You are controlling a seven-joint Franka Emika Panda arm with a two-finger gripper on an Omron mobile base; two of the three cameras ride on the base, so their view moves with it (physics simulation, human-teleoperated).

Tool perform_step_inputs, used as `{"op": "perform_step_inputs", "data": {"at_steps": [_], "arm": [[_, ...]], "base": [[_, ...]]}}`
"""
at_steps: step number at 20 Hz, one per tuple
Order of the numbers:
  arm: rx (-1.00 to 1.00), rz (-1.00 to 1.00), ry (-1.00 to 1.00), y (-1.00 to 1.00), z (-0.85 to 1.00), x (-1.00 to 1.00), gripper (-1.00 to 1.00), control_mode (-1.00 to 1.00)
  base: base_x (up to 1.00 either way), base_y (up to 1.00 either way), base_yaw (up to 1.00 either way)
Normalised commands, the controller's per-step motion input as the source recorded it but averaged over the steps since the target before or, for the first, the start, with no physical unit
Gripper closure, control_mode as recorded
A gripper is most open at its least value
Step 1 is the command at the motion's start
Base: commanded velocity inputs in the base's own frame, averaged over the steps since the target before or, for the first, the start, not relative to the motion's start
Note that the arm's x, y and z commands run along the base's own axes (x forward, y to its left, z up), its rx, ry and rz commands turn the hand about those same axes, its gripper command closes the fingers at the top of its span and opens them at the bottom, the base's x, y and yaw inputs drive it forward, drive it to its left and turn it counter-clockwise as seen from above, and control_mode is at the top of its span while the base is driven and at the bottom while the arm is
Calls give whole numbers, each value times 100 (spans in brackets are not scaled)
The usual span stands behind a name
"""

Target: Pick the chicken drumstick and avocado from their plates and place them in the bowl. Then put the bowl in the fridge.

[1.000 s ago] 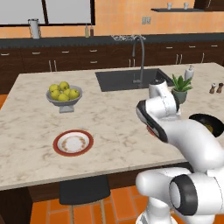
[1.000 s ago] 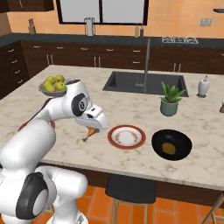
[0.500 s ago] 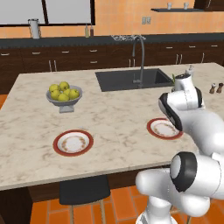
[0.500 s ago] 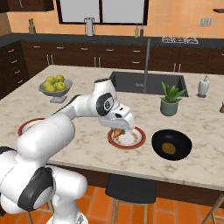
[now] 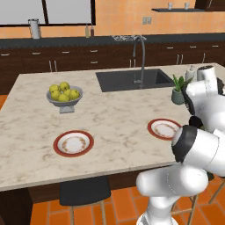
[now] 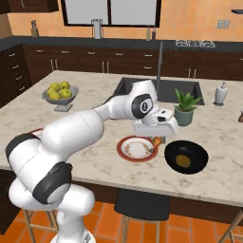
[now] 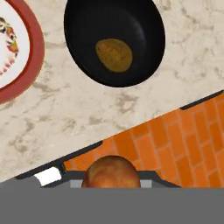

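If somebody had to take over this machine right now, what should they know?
Gripper: shut on the drumstick, carried between the near plate and the bowl.
Avocado already lies in the bowl.
Both plates are bare; the other plate sits further left on the counter.
Done: avocado in, drumstick picked.
Left: drop the drumstick into the bowl, then take the bowl to the fridge.
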Motion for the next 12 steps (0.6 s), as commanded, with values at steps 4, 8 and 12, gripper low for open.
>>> {"op": "perform_step_inputs", "data": {"at_steps": [4,8,12], "arm": [[0,21,1,-96,-15,3,100,-100],[0,22,0,-23,-29,41,100,-100],[3,28,0,-34,-7,57,100,-100]], "base": [[0,0,0],[0,0,0],[0,0,0]]}}
